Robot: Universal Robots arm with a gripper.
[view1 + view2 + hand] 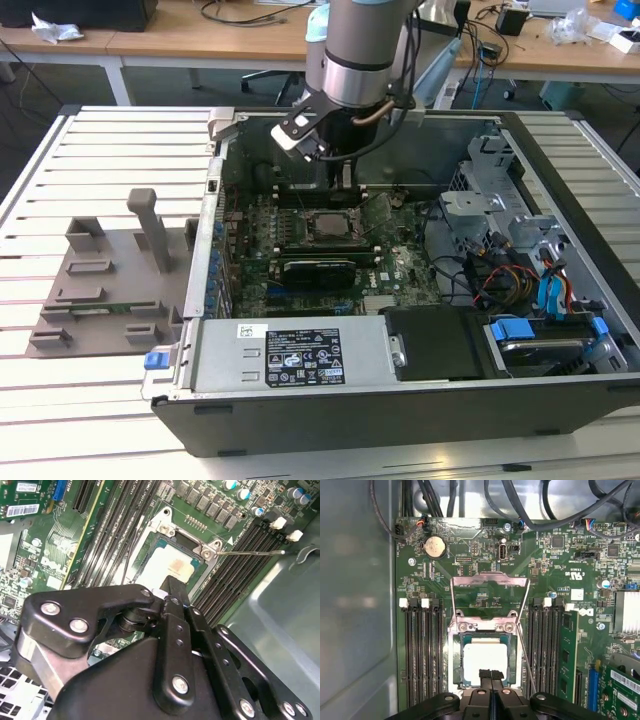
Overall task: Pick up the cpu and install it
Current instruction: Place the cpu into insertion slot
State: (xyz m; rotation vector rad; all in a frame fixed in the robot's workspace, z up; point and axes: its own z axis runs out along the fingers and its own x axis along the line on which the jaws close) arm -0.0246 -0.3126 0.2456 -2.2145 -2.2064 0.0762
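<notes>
Watching remotely, I saw the gripper (491,674) with its two black fingers pressed tight together and nothing pinched between them. Their tips hung right over one edge of the cpu (485,656). The cpu lay flat in the socket (482,626), square to its surround, with its pale, matte silvery lid facing up. I judged it seated rather than carried.

The thin steel retaining frame (489,580) was swung open and lay back over the green motherboard (470,545), which is why the chip sat fully exposed. A slim wire lever (526,655) ran alongside the socket, and I took it to be unlatched. Long black memory slots (422,650) with white clips flanked the socket on both sides.

In the second wrist view the gripper (171,587) showed as chunky black linkage studded with bright screw heads. Beyond its tips the cpu (172,565) looked smooth and faintly reflective.

In the exterior view the arm reached straight down into the open computer case (400,400), toward its far side, presumably to stay square to the board. A grey plastic tray (100,290) with raised blocks sat outside the case on the exterior view's left, on the ribbed white table (40,180).
</notes>
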